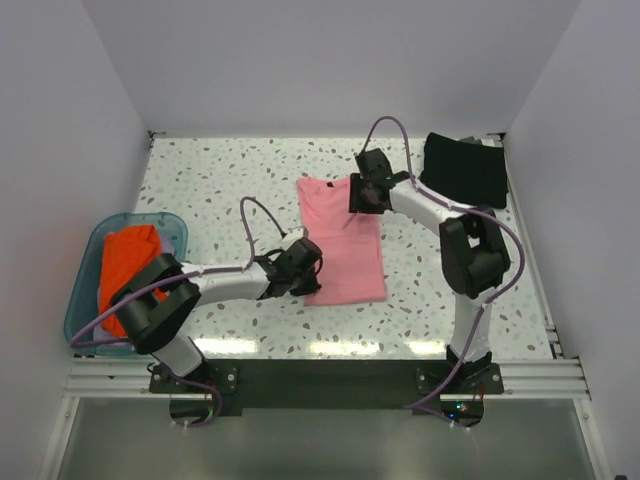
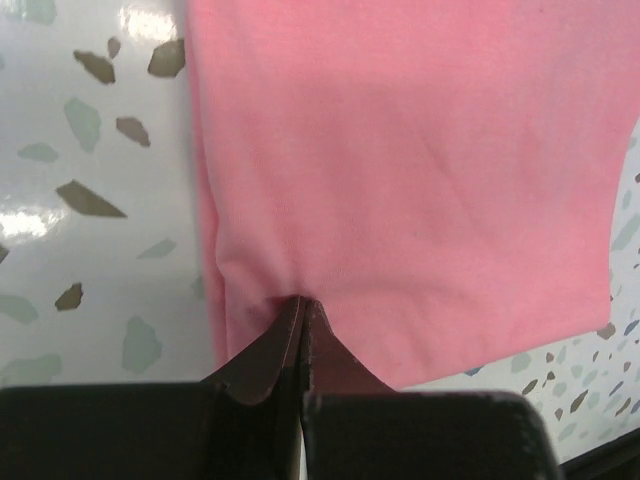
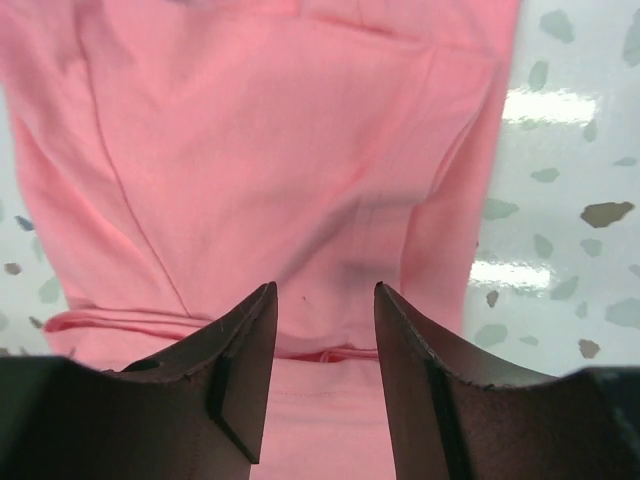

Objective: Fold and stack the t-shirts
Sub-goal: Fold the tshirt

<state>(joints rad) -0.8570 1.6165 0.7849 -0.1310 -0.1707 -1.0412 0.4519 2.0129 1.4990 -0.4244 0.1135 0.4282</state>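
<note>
The salmon-pink t-shirt point(image 1: 343, 240) lies flat on the table, folded into a long strip, neck end at the back. My left gripper point(image 1: 303, 272) is at its near left corner. In the left wrist view the gripper point(image 2: 302, 300) is shut, with the pink cloth point(image 2: 420, 150) puckered at its tips. My right gripper point(image 1: 362, 197) is over the shirt's far right part. In the right wrist view it point(image 3: 325, 290) is open above the pink cloth point(image 3: 270, 140), holding nothing. The black t-shirt point(image 1: 465, 168) lies folded at the back right.
A translucent blue tub point(image 1: 88, 262) holding orange-red cloth point(image 1: 125, 268) stands at the left edge. White walls close in the speckled table point(image 1: 220, 180) on three sides. The arm bases sit on a rail point(image 1: 320, 378) at the near edge.
</note>
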